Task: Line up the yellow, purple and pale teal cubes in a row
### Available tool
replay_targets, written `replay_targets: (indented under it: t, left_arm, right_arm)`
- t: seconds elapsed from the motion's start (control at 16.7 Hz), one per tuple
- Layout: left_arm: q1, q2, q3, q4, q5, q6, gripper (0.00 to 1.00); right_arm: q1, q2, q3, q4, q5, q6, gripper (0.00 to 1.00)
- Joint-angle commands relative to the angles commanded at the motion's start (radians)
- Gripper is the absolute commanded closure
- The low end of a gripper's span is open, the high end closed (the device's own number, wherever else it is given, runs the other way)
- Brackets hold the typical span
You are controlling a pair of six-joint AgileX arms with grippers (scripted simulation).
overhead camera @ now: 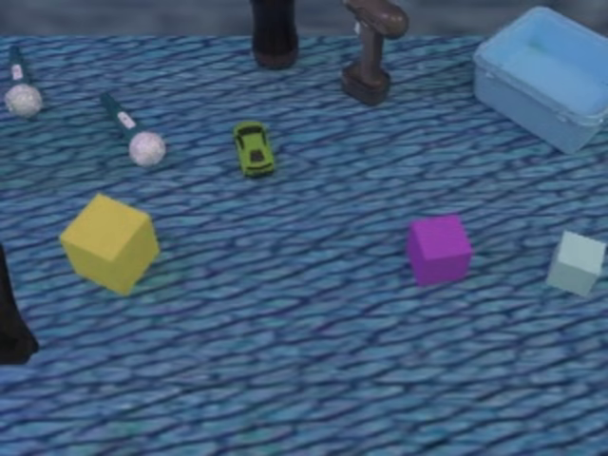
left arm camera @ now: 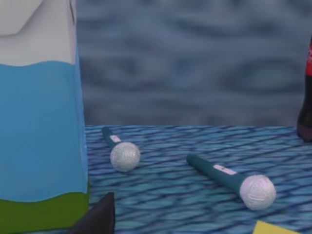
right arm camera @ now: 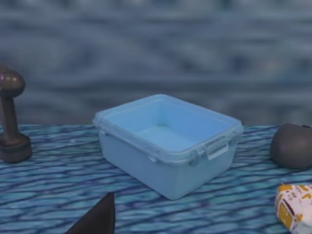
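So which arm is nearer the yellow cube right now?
Left. The left arm shows at the table's left edge, close beside the yellow cube. The right arm is outside the top view; its camera faces the blue box, far right.

Left arm (overhead camera: pixel 13 323) shows only as a dark shape at the top view's left edge, low down, parked at the table's left side. Left wrist view catches just one dark fingertip (left arm camera: pixel 97 217) of its own gripper at the frame's bottom edge; finger state can't be told. Right arm is out of the top view, and the right wrist view shows only one dark fingertip (right arm camera: pixel 97 217) at the bottom edge, state also unclear.
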Motion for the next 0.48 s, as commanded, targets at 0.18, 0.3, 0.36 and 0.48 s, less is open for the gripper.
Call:
replay_targets:
  t: [0.18, 0.3, 0.36, 0.48]
  left_arm:
    - [0.000, 0.000, 0.000, 0.000, 0.000, 0.000, 0.00]
    - [0.000, 0.000, 0.000, 0.000, 0.000, 0.000, 0.00]
    - [0.000, 0.000, 0.000, 0.000, 0.000, 0.000, 0.00]
    - [0.000, 0.000, 0.000, 0.000, 0.000, 0.000, 0.00]
  right_arm:
    - [0.000, 0.010, 0.010, -0.006, 0.001, -0.006, 0.00]
    - [0.001, 0.062, 0.060, -0.038, 0.004, -0.037, 0.00]
    - [0.003, 0.104, 0.099, -0.064, 0.005, -0.061, 0.00]
    - [0.010, 0.220, 0.198, -0.133, 0.007, -0.125, 0.00]
